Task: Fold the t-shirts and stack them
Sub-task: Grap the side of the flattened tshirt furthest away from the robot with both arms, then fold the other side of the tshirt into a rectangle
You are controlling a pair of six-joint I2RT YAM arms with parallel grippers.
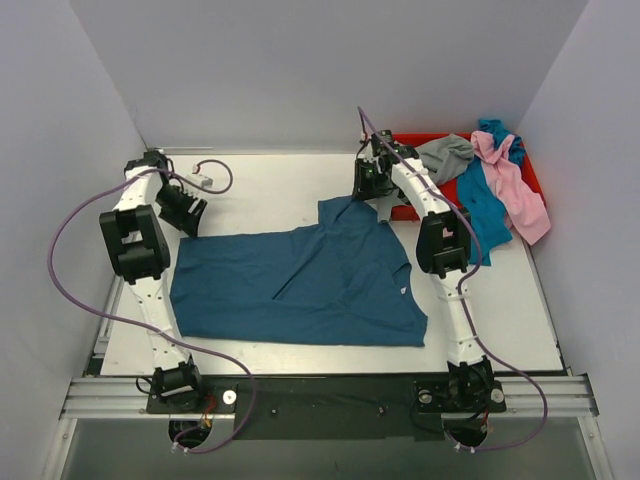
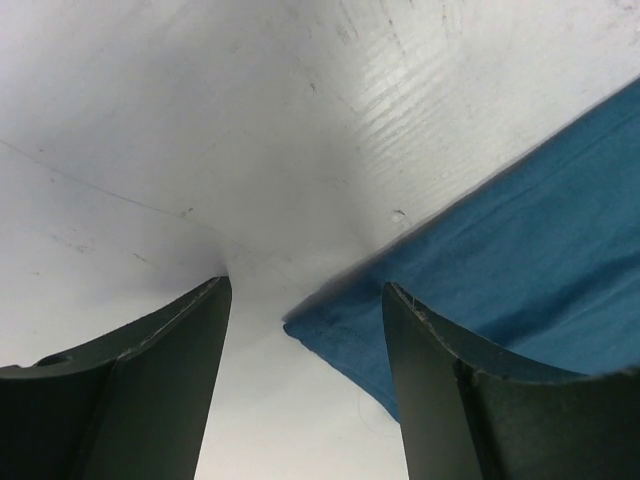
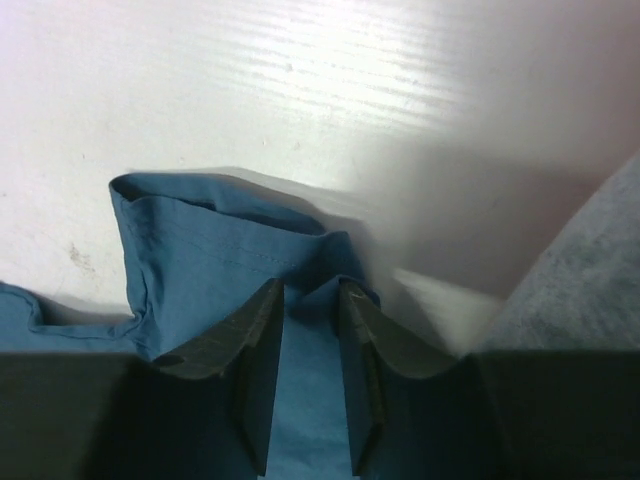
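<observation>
The dark teal-blue t-shirt [image 1: 300, 285] lies spread out on the white table [image 1: 260, 185], one sleeve pointing to the back. My left gripper [image 1: 190, 215] is open and low at the shirt's back left corner. In the left wrist view that corner [image 2: 335, 335] lies between the spread fingers [image 2: 160, 380] of the left gripper [image 2: 305, 290]. My right gripper [image 1: 368, 190] is at the back sleeve. In the right wrist view the right gripper [image 3: 308, 288] is still closing, with a fold of the sleeve [image 3: 210, 260] between its fingers.
A red tray [image 1: 412, 139] at the back right holds the grey t-shirt [image 1: 445, 155], the pink t-shirt [image 1: 515, 185] and the turquoise-blue t-shirt [image 1: 485, 205]. Grey cloth [image 3: 590, 270] shows at the right edge of the right wrist view. Walls close in on three sides.
</observation>
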